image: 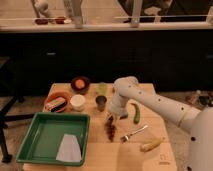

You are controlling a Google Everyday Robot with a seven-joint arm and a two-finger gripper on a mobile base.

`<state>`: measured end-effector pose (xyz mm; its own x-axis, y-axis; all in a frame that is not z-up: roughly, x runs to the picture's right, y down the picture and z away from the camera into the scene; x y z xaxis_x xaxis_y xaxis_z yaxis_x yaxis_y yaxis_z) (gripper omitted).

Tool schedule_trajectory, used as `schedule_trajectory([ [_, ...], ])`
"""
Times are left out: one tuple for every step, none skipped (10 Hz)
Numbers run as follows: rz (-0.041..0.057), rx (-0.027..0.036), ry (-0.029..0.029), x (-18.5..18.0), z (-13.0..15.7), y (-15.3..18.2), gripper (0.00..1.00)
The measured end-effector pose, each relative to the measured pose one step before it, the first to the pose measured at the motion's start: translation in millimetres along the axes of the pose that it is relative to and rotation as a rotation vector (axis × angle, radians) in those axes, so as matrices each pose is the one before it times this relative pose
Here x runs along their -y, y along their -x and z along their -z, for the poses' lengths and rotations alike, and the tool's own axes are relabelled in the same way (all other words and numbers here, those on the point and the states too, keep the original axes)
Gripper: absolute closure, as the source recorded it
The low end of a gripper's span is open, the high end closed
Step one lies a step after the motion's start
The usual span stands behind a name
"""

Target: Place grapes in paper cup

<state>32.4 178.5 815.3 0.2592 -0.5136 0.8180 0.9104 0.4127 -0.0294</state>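
The grapes (110, 129), a dark red-purple lumpy bunch, lie on the wooden table just right of the green tray. My gripper (112, 118) points down from the white arm and is shut on the bunch's upper end; the rest of the bunch trails toward the table's front. The paper cup (77, 102), short, wide and white, stands to the left of the gripper, beyond a small dark metal cup (101, 103).
A green tray (31, 145) holding a white napkin (67, 148) fills the front left. A pale green cup (102, 88), a bowl (80, 83) and a red dish (56, 100) stand at the back. Right of the gripper lie a green chili (135, 112), fork (133, 133) and banana (151, 145).
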Motion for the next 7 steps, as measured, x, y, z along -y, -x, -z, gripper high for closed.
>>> schedule_trajectory([
  [-0.00323, -0.00598, -0.02305, 0.69, 9.3, 3.04, 1.0],
  [-0.00388, -0.00813, -0.02963, 2.69, 13.96, 5.47, 1.0],
  [-0.01088, -0.00832, -0.02276, 1.27, 11.18, 4.08, 1.0],
  [-0.01536, -0.01184, -0.02061, 1.75, 10.99, 4.61, 1.0],
  [-0.01285, -0.0132, -0.01677, 1.91, 7.97, 5.0, 1.0],
  [-0.0036, -0.01105, -0.01201, 1.83, 5.95, 4.12, 1.0],
  [-0.002, -0.023, -0.01232, 3.02, 7.15, 6.65, 1.0],
])
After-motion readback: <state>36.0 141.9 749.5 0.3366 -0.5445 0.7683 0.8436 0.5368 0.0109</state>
